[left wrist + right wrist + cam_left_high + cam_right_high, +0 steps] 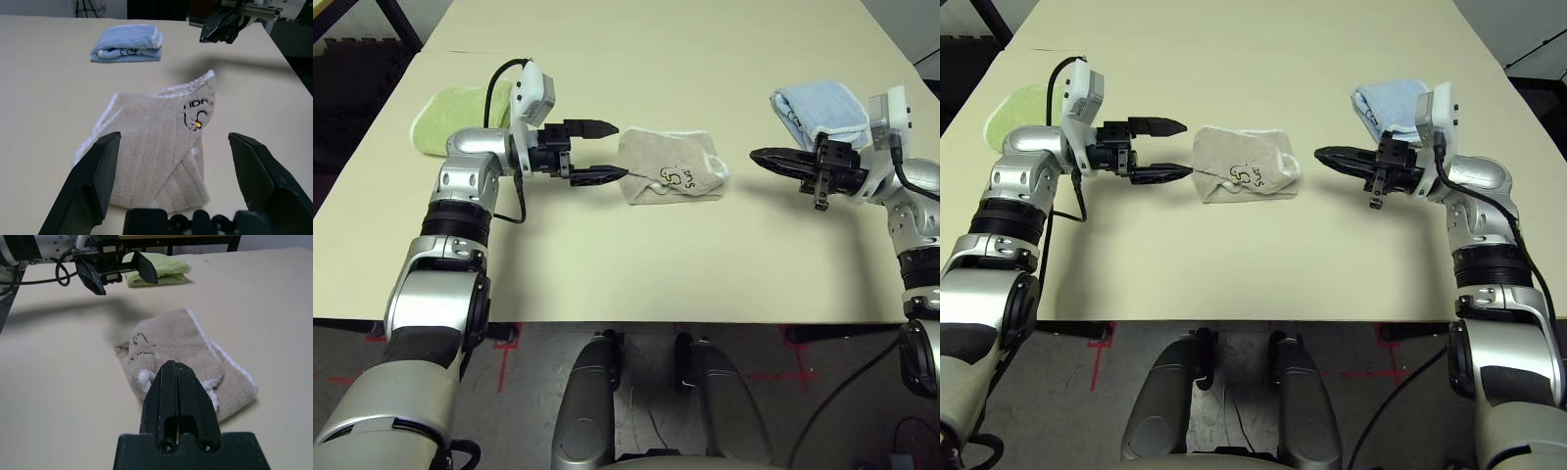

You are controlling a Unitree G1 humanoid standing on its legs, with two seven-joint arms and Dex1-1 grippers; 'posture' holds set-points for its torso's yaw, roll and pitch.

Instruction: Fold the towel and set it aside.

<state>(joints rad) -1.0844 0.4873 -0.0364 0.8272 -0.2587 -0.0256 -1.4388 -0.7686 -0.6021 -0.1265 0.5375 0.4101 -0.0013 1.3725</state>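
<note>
Beige terry cloth, the towel (671, 167) lay folded into a rough bundle on the desk (636, 264), about midway between its left and right edges and well back from the near edge. White stitched edging ran along its far side and curled around the right-hand end, and dark lettering showed on its upper face. It rested on the surface, with neither arm holding it.

Just to its left hung the left gripper (605, 151), pointing level toward the towel. Its two black fingers stood spread wide, one farther from the robot and one nearer; the nearer fingertip lay right at the towel's left edge, though whether it touched the cloth could not be told. In the left wrist view the towel sat between and beyond the two parted fingers (93, 181).

To the towel's right, apart from it, the right gripper (759, 156) pointed level back toward the towel, its fingers pressed together with nothing between them.

Farther out, a folded light green towel (455, 113) lay toward the desk's left edge, behind the left arm. A folded light blue towel (818, 108) lay toward the right edge, behind the right gripper.
</note>
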